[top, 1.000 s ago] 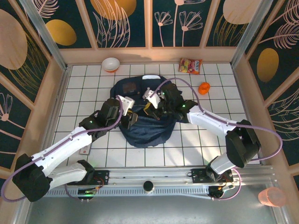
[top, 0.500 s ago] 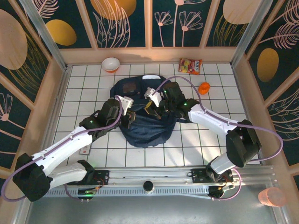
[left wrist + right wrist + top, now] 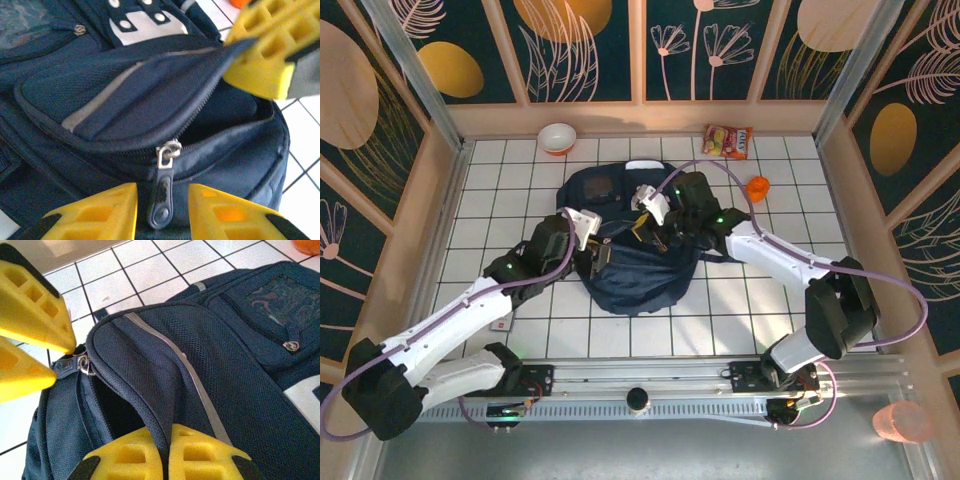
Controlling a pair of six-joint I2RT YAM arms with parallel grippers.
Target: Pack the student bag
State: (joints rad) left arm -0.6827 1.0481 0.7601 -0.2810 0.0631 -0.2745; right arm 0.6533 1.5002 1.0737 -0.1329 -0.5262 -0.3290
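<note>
The right fingers (image 3: 200, 457) are squeezed tight on the edge of the flap (image 3: 150, 355) and hold it up, so the pocket (image 3: 230, 115) gapes. The left fingers (image 3: 95, 215) are apart, one on each side of the zip pull (image 3: 162, 200), and do not seem to touch it. I think the step is opening the pocket wide so things can go in. Next, the left fingers should close on the pull and slide it along the zip. The student bag (image 3: 640, 285) lies in the middle of the desk (image 3: 650, 335), right under both pairs of fingers.
</note>
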